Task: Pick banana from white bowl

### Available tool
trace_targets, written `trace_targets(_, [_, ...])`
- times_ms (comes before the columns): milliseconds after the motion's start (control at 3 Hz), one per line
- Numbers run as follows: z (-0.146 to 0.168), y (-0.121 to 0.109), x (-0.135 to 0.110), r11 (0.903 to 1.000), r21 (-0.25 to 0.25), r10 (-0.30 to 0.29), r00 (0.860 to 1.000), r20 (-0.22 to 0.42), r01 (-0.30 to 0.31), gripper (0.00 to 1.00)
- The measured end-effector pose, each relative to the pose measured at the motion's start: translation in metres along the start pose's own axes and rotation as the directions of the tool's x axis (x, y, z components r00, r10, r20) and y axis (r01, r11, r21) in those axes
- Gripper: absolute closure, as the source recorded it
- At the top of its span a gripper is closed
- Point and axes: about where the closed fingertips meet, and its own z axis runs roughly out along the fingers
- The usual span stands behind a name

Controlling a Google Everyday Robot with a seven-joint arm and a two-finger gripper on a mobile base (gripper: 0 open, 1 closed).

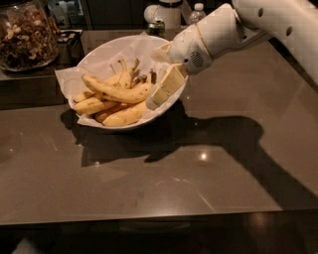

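The white bowl [130,126] stands on the dark table at the back left, lined with crinkled white paper. Several bananas lie in it. The long, slim, speckled banana [117,92] lies curved across the top of the pile, its stem end at the right. My gripper [156,99] reaches down from the white arm at the upper right. It is inside the bowl's right rim, its tip at the right end of that banana. I cannot tell whether it touches the banana.
A glass jar of nuts [22,34] stands at the far left behind the bowl. A white appliance [166,12], a can [156,27] and a bottle [197,12] stand at the back. The table's front edge [159,218] runs across the bottom.
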Motion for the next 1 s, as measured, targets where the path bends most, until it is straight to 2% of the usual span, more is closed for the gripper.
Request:
trace_targets(333, [0.0, 0.0, 0.0, 1.0, -0.001, 0.0, 1.0, 0.0, 0.0, 0.19])
trace_targets(667, [0.001, 0.0, 0.0, 1.0, -0.002, 0.0, 1.0, 0.001, 0.0, 0.31])
trace_targets(1000, [0.021, -0.007, -0.004, 0.999, -0.045, -0.007, 1.0, 0.024, 0.008, 0.23])
